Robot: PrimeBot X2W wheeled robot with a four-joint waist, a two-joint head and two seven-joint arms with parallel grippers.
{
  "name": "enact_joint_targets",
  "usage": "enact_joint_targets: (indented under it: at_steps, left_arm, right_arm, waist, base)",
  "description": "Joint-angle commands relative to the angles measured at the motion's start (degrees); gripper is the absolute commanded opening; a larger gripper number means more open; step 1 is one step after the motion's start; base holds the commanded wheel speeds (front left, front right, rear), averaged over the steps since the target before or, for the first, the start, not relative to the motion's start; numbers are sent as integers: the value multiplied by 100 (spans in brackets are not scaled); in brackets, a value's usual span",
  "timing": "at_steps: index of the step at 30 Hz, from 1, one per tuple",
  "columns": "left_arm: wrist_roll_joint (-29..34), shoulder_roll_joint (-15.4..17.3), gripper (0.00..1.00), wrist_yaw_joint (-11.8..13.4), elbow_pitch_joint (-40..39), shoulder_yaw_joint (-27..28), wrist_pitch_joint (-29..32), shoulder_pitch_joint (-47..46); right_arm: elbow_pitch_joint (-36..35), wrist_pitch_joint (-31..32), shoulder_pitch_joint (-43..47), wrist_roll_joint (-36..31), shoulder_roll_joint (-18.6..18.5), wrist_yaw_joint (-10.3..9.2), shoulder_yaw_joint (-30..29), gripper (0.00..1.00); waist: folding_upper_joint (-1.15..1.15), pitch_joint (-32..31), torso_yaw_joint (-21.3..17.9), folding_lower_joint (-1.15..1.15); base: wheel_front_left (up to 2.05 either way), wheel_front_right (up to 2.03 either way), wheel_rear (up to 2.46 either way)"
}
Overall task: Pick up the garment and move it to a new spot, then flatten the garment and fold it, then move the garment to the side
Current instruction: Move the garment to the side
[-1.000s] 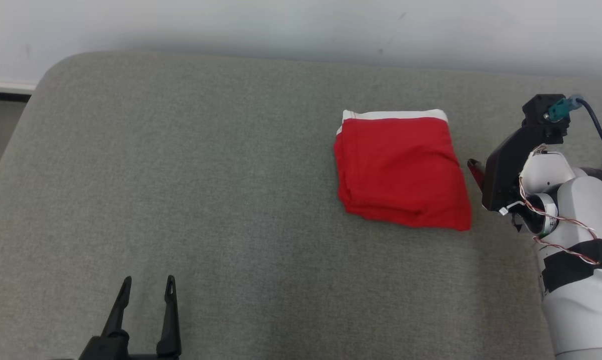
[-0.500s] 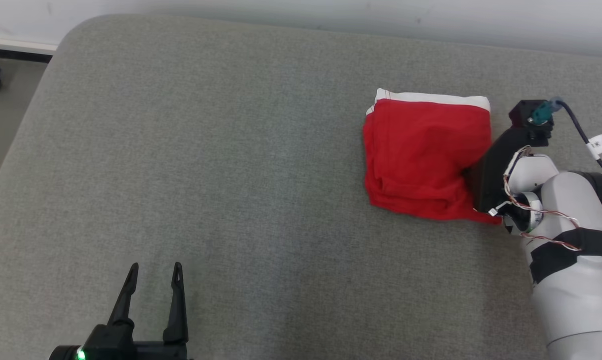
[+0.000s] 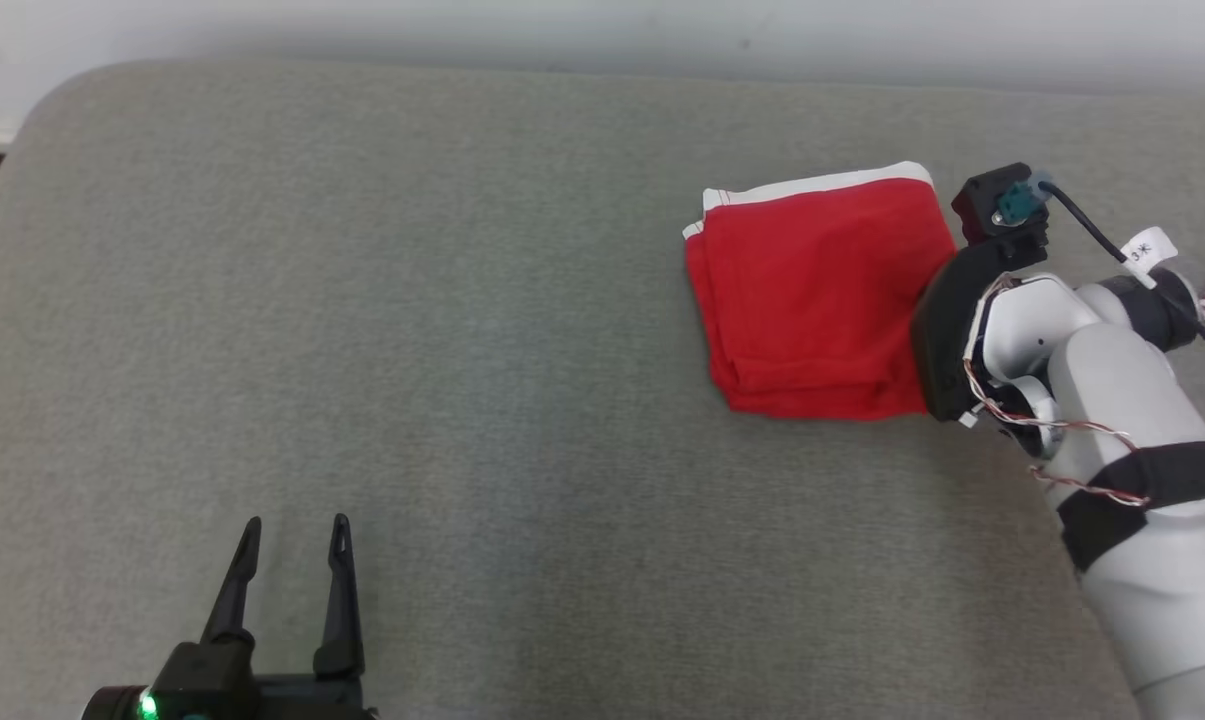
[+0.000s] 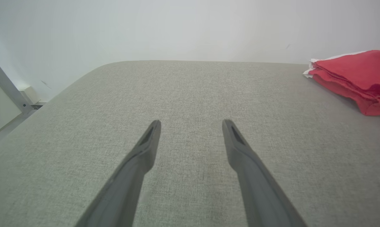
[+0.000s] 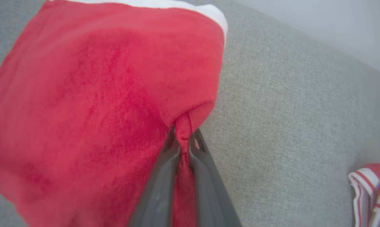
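Since the garment [image 3: 812,300] lies folded, step: the last one, moving it aside.
Garment: red square with a white band, at the far right of the pad [image 3: 362,300].
Right gripper [image 5: 183,138]: closed on a pinch of the garment's right edge.
Left gripper [image 3: 296,522]: open, empty, well apart at the near left.
Next: probably a gentle lift or drag sideways, so the layers stay stacked.

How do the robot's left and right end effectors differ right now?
The left end effector stands open and empty; the right end effector is shut on a pinch of the red garment. The left is over bare grey upholstery, apart from the garment; the right is at its edge. Both have two long dark fingers.
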Motion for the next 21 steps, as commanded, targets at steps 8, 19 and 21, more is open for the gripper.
enact_joint_targets:
  at_steps: [8, 19, 21]
  left_arm:
    - [111, -1, 100, -43, -89, 94, -16, 119]
    - [207, 77, 100, -135, -79, 105, -17, -29]
    - [216, 91, 100, -147, -78, 112, -17, -54]
  right_arm:
    - [-950, 199, 402, 440, -835, -13, 588, 0]
    - [-1996, 203, 581, 380, -1966, -13, 1103, 0]
    - [-2041, 122, 552, 339, -2125, -13, 1175, 0]
  waist:
    - [-1, -274, -854, 0]
    - [-1, -124, -1510, 0]
    - [-1, -81, -1539, 0]
  base:
    - [0, 0, 0]
    - [0, 0, 0]
    - [0, 0, 0]
